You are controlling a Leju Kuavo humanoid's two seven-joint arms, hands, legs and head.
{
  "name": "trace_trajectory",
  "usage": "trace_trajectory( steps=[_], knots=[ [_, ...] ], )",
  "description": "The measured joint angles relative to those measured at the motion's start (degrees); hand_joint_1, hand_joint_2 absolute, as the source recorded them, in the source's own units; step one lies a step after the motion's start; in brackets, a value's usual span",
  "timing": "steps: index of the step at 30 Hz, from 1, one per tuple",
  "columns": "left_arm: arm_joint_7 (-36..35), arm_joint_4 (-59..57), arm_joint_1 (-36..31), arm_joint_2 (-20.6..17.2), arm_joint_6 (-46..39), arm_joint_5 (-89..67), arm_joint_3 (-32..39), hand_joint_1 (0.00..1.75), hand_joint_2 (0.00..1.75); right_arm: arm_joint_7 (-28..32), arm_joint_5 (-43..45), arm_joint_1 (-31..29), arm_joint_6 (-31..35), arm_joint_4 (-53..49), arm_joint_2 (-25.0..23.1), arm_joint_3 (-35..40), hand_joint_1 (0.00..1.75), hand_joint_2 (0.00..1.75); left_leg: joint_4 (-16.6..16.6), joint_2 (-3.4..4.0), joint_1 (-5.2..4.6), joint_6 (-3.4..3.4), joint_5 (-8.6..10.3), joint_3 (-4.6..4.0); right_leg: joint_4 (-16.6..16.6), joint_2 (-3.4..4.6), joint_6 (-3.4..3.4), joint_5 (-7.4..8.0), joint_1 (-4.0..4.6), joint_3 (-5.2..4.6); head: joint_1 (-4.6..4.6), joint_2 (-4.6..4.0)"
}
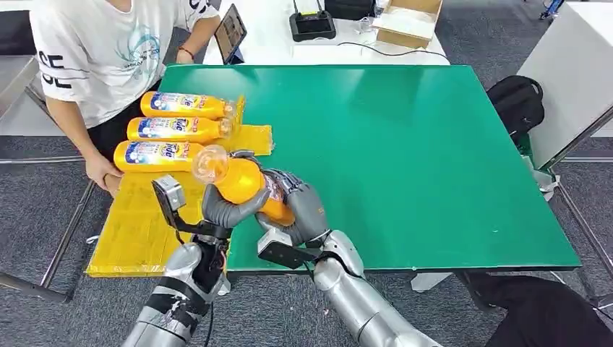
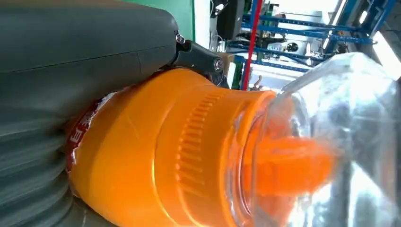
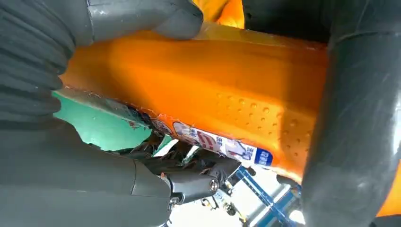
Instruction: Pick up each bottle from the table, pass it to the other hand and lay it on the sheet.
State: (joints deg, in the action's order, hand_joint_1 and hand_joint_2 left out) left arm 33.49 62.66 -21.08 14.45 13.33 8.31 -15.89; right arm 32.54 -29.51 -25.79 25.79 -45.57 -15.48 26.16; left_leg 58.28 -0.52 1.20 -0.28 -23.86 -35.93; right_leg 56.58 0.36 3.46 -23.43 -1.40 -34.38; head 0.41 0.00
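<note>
Head view: bottle [image 1: 242, 181] held above the counter [image 1: 405, 144] edge, beside the sheet [image 1: 144, 217], grasped by both left robot hand [image 1: 224, 206] and right robot hand [image 1: 300, 210]. Risk: if the right releases before the left's grip is firm, the bottle may drop.

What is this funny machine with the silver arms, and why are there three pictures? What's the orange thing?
It is a robot shaped like a person. The big picture is what it sees from its head, looking down at a green table. The other two come from little cameras on its wrists, so everything looks huge and sideways there. The orange thing is a bottle with a clear cap. Both hands are on it: the left hand and the right hand, as if passing it across. Three more bottles lie side by side on a yellow sheet. A person sits beside the table.
</note>
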Motion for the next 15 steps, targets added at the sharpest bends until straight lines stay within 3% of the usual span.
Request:
trace_trajectory(
  steps=[2, 3, 4, 10, 15],
  knots=[
    [0.2, 0.0, -0.1, 0.0, -0.4, -0.4, -0.1, 1.75, 1.75, -0.2, 0.0, 0.0, 0.3, 0.0, -0.2, 0.0, 1.75, 1.75, 0.0, 0.0, 0.0, 0.0, 0.0, 0.0, 0.0, 0.0, 0.0, 0.0, 0.0, 0.0, 0.0, 0.0],
    [0.2, 0.0, -0.2, 0.0, -0.5, -0.5, -0.1, 1.75, 1.75, -0.3, 0.0, 0.0, 0.3, 0.0, -0.2, 0.0, 0.21, 1.75, 0.0, 0.0, 0.0, 0.0, 0.0, 0.0, 0.0, 0.0, 0.0, 0.0, 0.0, 0.0, -0.02, 0.0],
    [0.2, 0.0, -0.2, 0.0, -0.7, -0.6, -0.1, 1.75, 1.75, -0.3, 0.0, 0.0, 0.3, 0.0, -0.2, 0.0, 0.0, 0.0, 0.0, 0.0, 0.0, 0.0, 0.0, 0.0, 0.0, 0.0, 0.0, 0.0, 0.0, 0.0, 0.0, 0.0],
    [0.6, 0.0, -0.9, 0.2, -2.3, -1.1, -0.5, 1.75, 1.75, -0.3, -0.5, 0.0, 0.9, 0.0, -0.6, 0.8, 0.0, 0.0, 0.0, 0.0, 0.0, 0.0, 0.0, -0.01, 0.0, 0.0, 0.0, 0.0, 0.0, 0.01, 0.0, 0.0],
    [2.4, 0.0, -1.4, 0.2, -10.5, -3.9, 0.1, 1.75, 1.75, 0.8, 4.0, 0.7, -1.2, -1.1, -0.6, 1.0, 0.0, 0.0, 0.0, 0.0, 0.0, 0.0, 0.0, -0.01, 0.0, 0.0, 0.0, 0.0, 0.0, 0.0, 0.0, 0.0]
  ],
)
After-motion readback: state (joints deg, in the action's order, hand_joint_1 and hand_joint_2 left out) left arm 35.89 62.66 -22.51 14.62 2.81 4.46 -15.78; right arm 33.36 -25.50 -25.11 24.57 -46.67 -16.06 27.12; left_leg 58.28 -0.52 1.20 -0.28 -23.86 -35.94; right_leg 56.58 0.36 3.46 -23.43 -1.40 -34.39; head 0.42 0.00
